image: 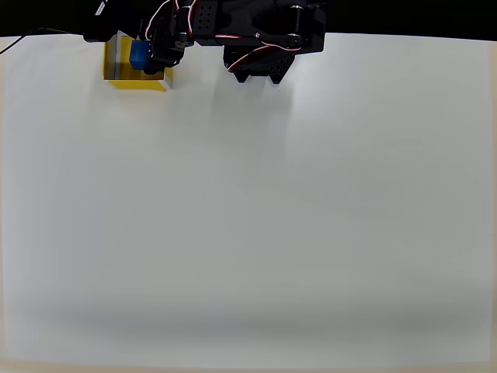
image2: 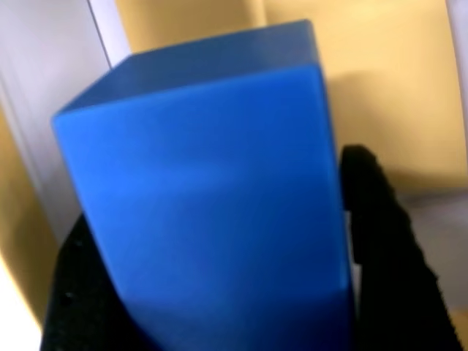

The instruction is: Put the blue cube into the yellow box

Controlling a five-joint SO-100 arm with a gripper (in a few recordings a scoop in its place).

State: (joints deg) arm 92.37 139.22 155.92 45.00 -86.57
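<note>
Holding the blue cube (image2: 205,197) clamped in my gripper (image2: 212,292) over the yellow box (image: 116,74) (near its wall (image2: 110,29)), I judge it is clear of the rim.

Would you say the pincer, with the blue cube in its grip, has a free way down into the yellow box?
Probably yes. The pincer holds the blue cube over the yellow box, whose yellow floor shows bare beyond the cube; a wall stands close at the left in the wrist view.

Looks like a lab or test bench setup. Plain white counter (image: 248,217), black backdrop behind it, exposed servo wiring (image: 256,39) on the arm.
</note>
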